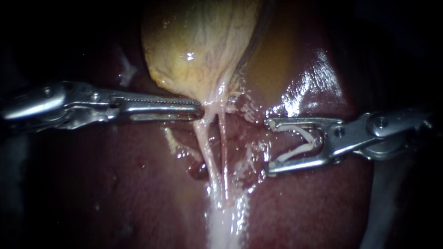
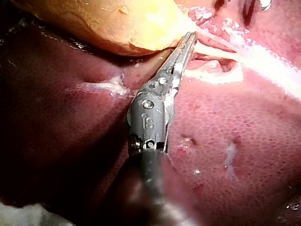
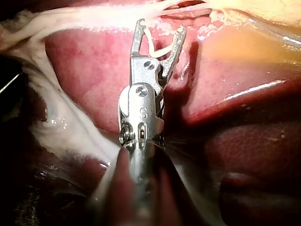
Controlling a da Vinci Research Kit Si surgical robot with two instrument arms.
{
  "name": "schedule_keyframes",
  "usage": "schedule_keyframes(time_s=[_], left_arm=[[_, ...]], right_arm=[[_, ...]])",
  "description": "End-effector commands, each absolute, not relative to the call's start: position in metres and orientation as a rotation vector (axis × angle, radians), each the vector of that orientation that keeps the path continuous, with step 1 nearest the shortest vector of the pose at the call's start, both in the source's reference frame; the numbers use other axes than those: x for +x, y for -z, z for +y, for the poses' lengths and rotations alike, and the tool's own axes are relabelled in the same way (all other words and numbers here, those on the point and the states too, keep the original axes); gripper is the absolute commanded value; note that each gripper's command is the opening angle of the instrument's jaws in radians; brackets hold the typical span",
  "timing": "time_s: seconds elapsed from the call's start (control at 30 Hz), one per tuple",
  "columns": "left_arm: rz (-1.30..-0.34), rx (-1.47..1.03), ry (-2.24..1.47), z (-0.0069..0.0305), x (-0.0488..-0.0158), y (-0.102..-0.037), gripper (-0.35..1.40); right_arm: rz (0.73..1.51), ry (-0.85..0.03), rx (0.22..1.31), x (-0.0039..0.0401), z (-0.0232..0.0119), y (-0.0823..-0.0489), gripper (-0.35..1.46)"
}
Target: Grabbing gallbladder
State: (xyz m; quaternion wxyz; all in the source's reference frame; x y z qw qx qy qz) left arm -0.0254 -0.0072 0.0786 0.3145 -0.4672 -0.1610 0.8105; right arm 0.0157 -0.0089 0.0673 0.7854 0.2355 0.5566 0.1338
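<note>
The yellowish gallbladder hangs over the dark red liver. It narrows to pale strands that run down the middle. My left instrument comes in level from the left. Its jaws lie together, and their tip touches the gallbladder's narrow lower end without holding tissue. In the left wrist view the left instrument has its toothed jaws pressed together beside the gallbladder. My right instrument stands to the right of the strands, jaws wide open, with a white clip held between them. The right wrist view shows the right instrument the same way.
Wet, glistening liver surface lies to the upper right of the gallbladder. A raw patch of dissected tissue sits between the two instruments' tips. In the right wrist view a white band of tissue runs beside the instrument's shaft.
</note>
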Motion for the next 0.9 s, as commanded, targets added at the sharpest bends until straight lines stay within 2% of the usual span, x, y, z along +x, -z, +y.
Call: schedule_keyframes(time_s=[0.03,0.47,0.9], left_arm=[[-0.428,-1.232,-2.135,-0.0072,-0.0253,-0.0781,-0.35],[-0.440,-1.250,-2.085,-0.0046,-0.0238,-0.0728,-0.35],[-0.430,-1.262,-2.080,-0.0038,-0.0237,-0.0719,-0.35]], right_arm=[[1.200,-0.289,0.508,0.0157,-0.0089,-0.0673,0.49],[1.200,-0.289,0.508,0.0157,-0.0088,-0.0673,0.49],[1.200,-0.289,0.508,0.0157,-0.0088,-0.0673,0.49]])
